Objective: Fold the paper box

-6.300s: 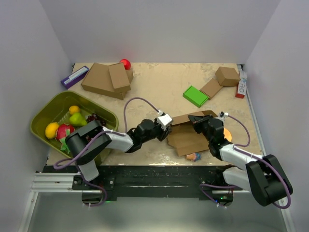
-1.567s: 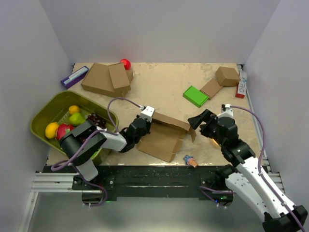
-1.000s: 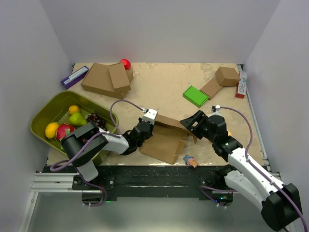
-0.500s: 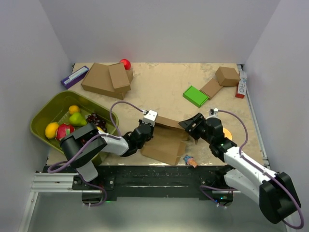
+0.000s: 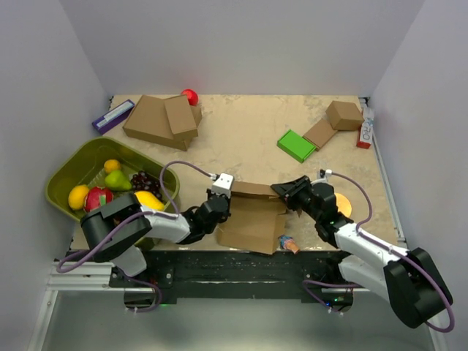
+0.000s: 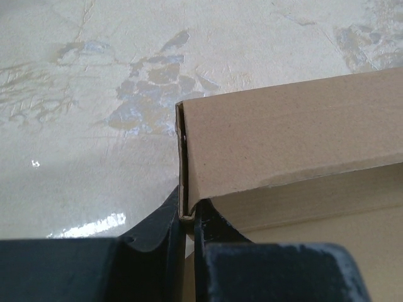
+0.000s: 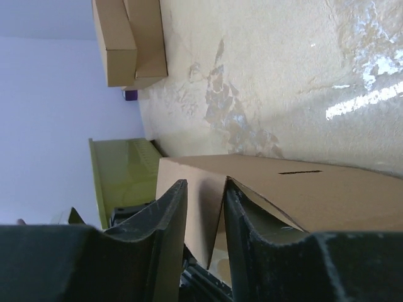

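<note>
- The paper box [image 5: 252,219] lies on the table [image 5: 248,131] near its front edge, between the two arms, and it is only partly formed.
- The left gripper [image 6: 187,217] is clamped on the corner of one raised side wall, and its fingers press the thin cardboard from both sides.
- The right gripper [image 7: 204,207] has a flap edge between its fingers with a small gap. I cannot tell if it really pinches.
- I judge the work about half done: one wall stands up, but the flaps look not tucked and the box is not closed yet.
</note>
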You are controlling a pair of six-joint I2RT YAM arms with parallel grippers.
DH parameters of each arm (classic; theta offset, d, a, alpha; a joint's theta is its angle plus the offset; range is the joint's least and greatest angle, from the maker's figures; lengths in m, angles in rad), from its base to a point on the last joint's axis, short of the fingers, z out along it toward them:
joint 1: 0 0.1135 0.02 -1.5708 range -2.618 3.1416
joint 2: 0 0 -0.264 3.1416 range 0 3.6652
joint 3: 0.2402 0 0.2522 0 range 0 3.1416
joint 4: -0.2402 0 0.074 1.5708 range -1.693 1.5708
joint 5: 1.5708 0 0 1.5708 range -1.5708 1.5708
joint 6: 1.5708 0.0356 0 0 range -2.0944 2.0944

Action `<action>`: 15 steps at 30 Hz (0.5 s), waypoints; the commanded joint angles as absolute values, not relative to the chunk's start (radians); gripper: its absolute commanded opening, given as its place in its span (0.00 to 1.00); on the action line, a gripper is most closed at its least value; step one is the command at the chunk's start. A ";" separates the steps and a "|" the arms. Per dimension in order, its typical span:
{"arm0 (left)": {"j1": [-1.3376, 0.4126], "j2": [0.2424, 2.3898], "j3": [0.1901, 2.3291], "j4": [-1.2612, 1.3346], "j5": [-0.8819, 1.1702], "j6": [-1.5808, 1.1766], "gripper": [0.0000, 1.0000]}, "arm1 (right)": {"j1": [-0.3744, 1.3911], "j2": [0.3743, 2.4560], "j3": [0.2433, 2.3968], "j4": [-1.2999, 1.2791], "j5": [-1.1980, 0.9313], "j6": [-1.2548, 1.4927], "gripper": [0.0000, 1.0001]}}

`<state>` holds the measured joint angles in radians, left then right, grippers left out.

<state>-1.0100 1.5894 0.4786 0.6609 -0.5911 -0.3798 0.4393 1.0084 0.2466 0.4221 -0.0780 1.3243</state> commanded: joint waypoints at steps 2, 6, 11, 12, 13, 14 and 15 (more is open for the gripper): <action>-1.052 1.555 0.453 0.591 -0.615 -0.463 0.04 | 0.442 1.006 0.209 0.560 -0.017 1.427 0.26; -1.086 1.565 0.471 0.568 -0.633 -0.477 0.04 | 0.440 1.005 0.195 0.563 -0.003 1.450 0.08; -1.108 1.591 0.505 0.535 -0.672 -0.476 0.05 | 0.440 0.982 0.198 0.529 0.035 1.448 0.00; -1.109 1.598 0.511 0.528 -0.679 -0.474 0.05 | 0.440 0.977 0.202 0.519 0.035 1.440 0.00; -1.109 1.598 0.518 0.520 -0.687 -0.462 0.05 | 0.440 0.962 0.206 0.506 0.035 1.427 0.05; -1.108 1.603 0.543 0.509 -0.712 -0.453 0.05 | 0.440 0.950 0.209 0.480 0.035 1.416 0.19; -1.098 1.612 0.560 0.479 -0.721 -0.440 0.05 | 0.440 0.937 0.210 0.463 0.034 1.384 0.26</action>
